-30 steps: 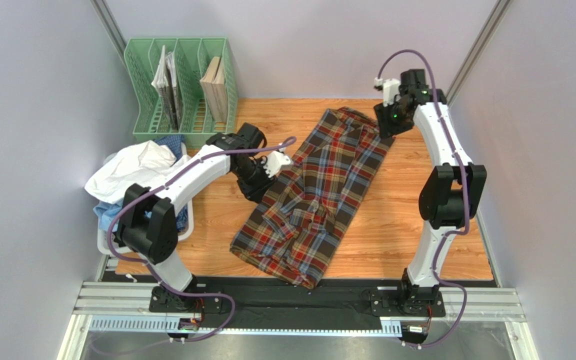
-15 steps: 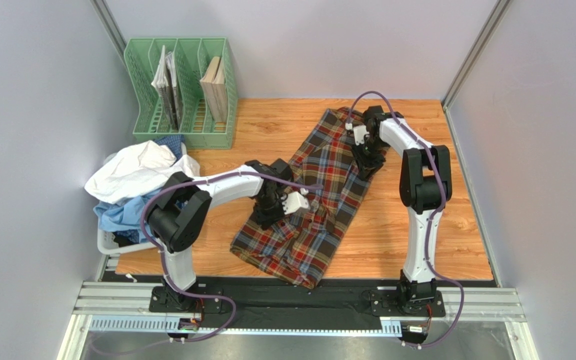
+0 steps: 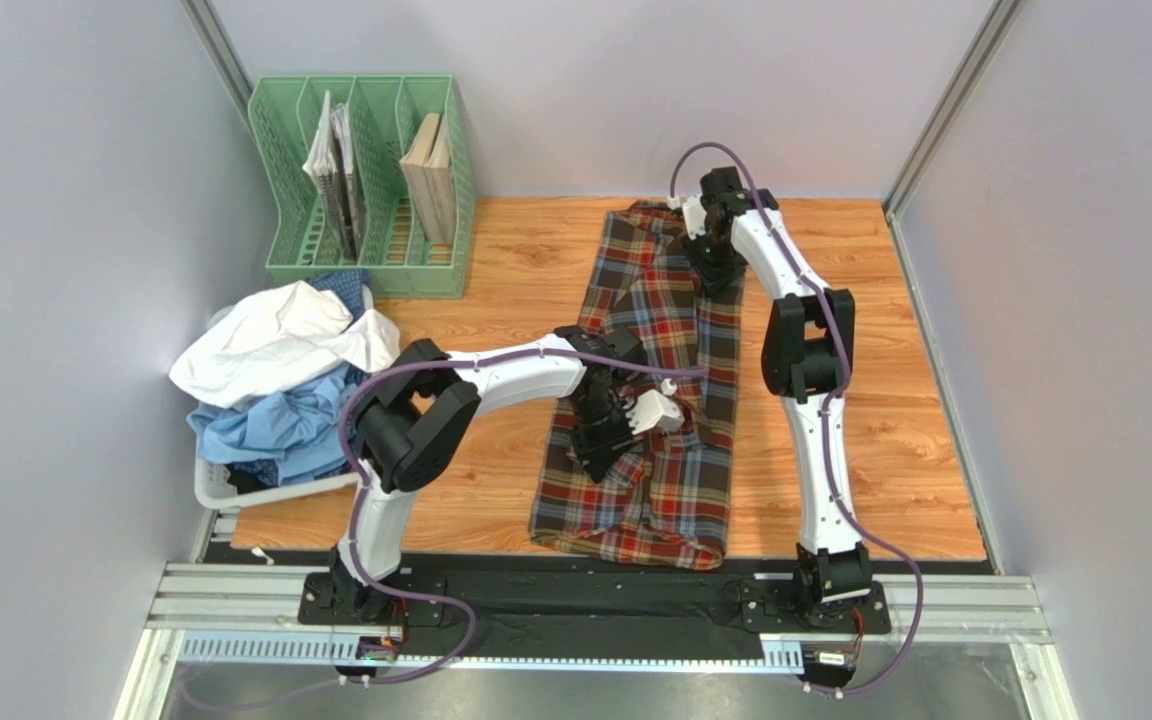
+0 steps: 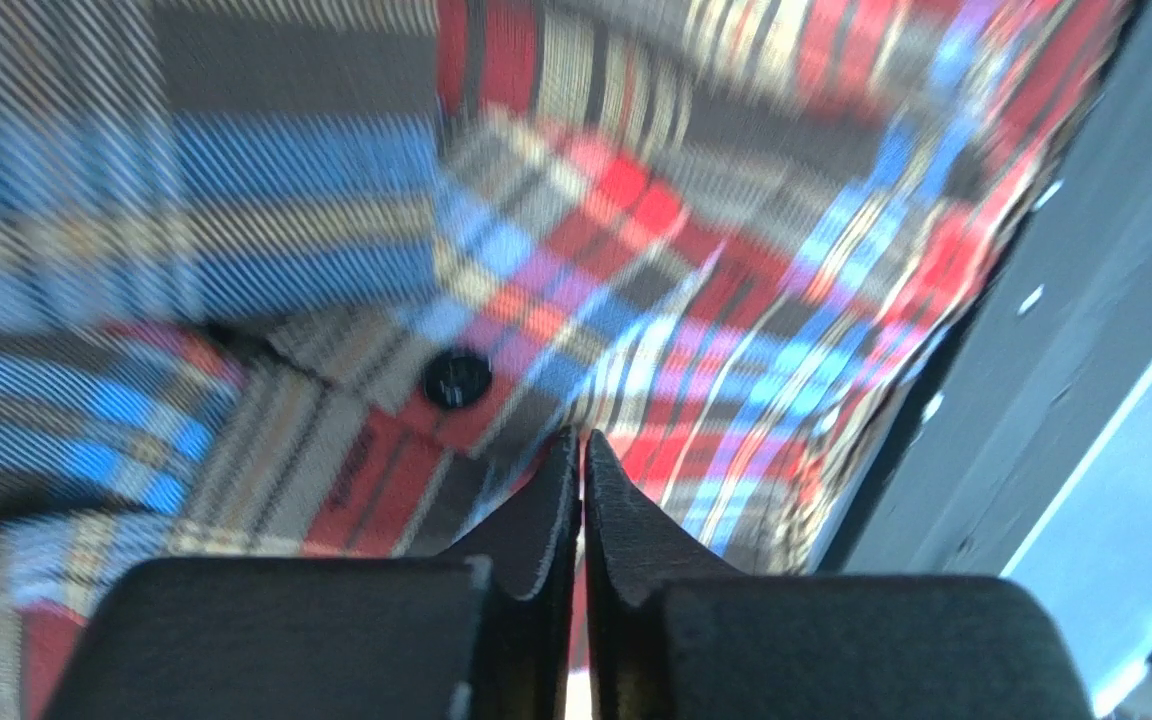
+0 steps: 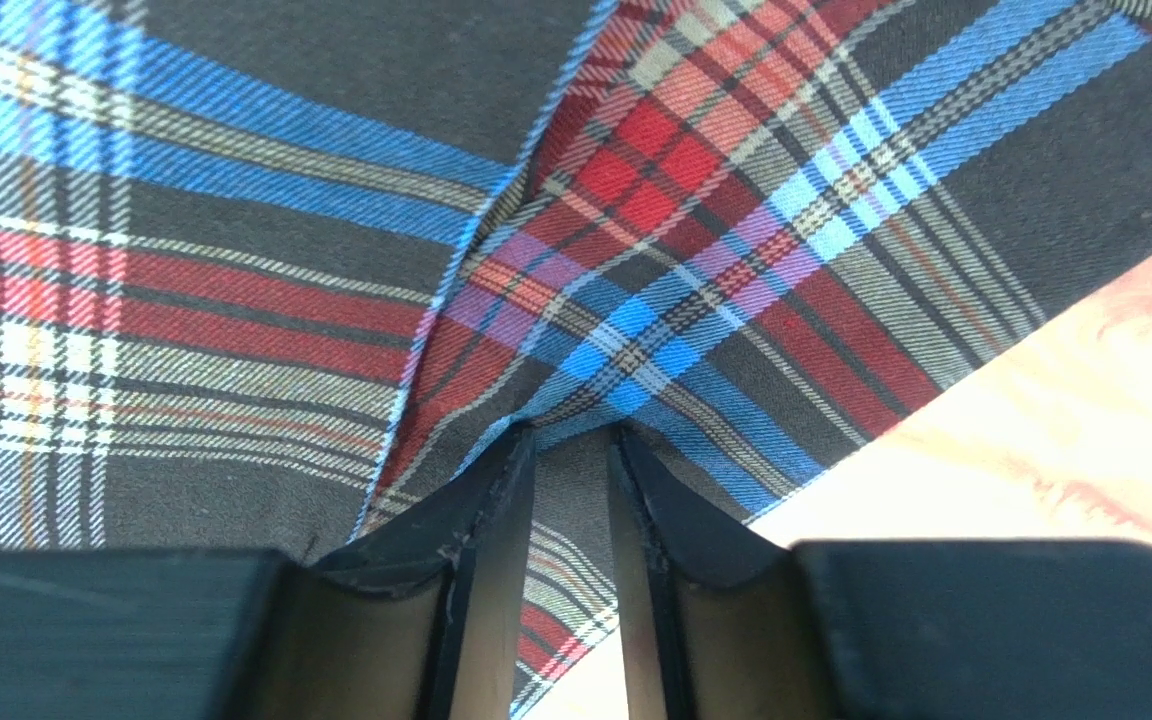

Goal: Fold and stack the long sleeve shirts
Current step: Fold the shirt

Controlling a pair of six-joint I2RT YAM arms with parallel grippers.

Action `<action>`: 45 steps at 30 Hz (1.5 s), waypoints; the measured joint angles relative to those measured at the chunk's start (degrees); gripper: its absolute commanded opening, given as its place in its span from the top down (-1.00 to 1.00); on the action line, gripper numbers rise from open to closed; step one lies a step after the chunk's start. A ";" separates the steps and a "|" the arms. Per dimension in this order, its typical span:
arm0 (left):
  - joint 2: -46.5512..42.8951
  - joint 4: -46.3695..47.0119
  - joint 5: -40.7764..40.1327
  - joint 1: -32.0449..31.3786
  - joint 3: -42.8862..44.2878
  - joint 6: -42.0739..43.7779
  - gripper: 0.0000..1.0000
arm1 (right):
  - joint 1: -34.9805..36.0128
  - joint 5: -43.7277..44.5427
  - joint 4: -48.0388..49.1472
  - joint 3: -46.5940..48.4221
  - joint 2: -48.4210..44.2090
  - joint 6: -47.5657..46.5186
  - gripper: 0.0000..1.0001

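Since a second ago, both arms are being brought inward, and the tartan shirt [image 3: 695, 480] is being turned from a slanting spread into a straight strip that runs from the far edge of the table [image 3: 898, 450] toward the near one. Its near end is being carried over toward the right.

A thin edge of cloth beside a dark button is being pinched by the left gripper [image 4: 582, 450], whose fingers are pressed tight together at the shirt's mid-length. At the far, collar end, a raised pucker of the fabric is being held by the right gripper [image 5: 567, 443], with its fingers standing a little way apart.

By judgement, the task is being carried through an early stage. Only the straightening of this one garment is being done, the near hem is being left rumpled, and no crosswise fold is being shown yet. No stack is being built anywhere in view.

The white shirt [image 3: 274, 338] and the light blue shirt [image 3: 259, 428] are being left heaped and unfolded in the basket [image 3: 207, 480] at the left, in front of the green file rack [image 3: 364, 180], so most of the work is judged to be outstanding.
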 measured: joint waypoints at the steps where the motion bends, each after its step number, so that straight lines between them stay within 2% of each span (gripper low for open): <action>1: -0.11 1.42 0.94 0.07 0.02 -1.31 0.65 | 0.35 0.37 0.44 0.00 0.00 -0.50 0.35; 5: -2.56 6.88 3.85 0.07 -0.63 -5.53 0.37 | 1.16 -0.13 2.78 -0.44 -0.48 -1.62 0.20; 6: -3.98 8.07 4.15 0.07 -1.22 -6.05 0.24 | 1.31 -0.61 3.50 -1.55 -1.36 -1.92 0.17; 8: -9.64 10.43 4.50 0.37 -3.72 -6.75 0.12 | 1.42 -2.05 4.70 -6.32 -5.62 -2.56 0.15; 12: -23.37 11.74 3.37 1.60 -7.52 -4.98 0.22 | 1.38 -5.42 6.36 -20.24 -21.11 -3.45 0.25; 14: -26.82 11.19 1.44 2.29 -7.41 -1.88 0.24 | 1.38 -7.19 6.01 -25.81 -29.44 -3.28 0.29; 17: -24.94 10.34 -1.27 3.02 -7.54 1.03 0.32 | 1.40 -9.81 6.05 -34.40 -39.78 -1.95 0.31; 20: -19.98 10.38 -4.11 3.23 -9.64 2.78 0.35 | 1.68 -12.11 6.19 -43.30 -44.41 -0.13 0.33; 23: -14.23 9.49 -6.10 3.26 -12.00 3.37 0.40 | 2.05 -13.31 6.16 -52.09 -42.49 1.36 0.35; 26: -10.08 9.35 -6.84 3.26 -12.00 3.04 0.45 | 2.27 -13.40 6.08 -54.86 -36.22 1.77 0.38; 29: -8.92 9.20 -6.34 3.30 -11.17 1.62 0.48 | 2.21 -13.07 5.16 -52.81 -30.25 2.12 0.39; 36: -5.01 8.37 -3.32 2.19 -6.78 -1.33 0.52 | 1.55 -11.26 3.56 -42.34 -23.89 2.16 0.40; 37: -4.55 8.44 -2.84 1.92 -6.14 -1.60 0.49 | 1.49 -11.15 3.48 -41.05 -23.15 2.16 0.36; 39: -4.39 8.74 -2.40 1.81 -5.77 -1.64 0.30 | 1.31 -11.23 3.91 -39.71 -22.49 2.05 0.27; 42: -7.02 9.35 -1.90 2.29 -7.85 -0.94 0.03 | 1.05 -11.80 4.42 -41.88 -24.83 0.70 -0.07; 43: -9.38 9.35 -1.97 2.69 -9.22 -0.26 -0.04 | 0.87 -12.13 4.17 -43.21 -26.64 0.31 -0.25; 44: -12.39 8.98 -1.97 3.19 -10.64 0.52 -0.18 | 0.57 -12.66 4.07 -45.07 -29.59 -0.74 -0.36; 45: -16.37 8.04 -1.99 3.61 -11.65 1.84 -0.48 | 0.24 -13.09 3.80 -46.42 -33.00 -1.62 -0.49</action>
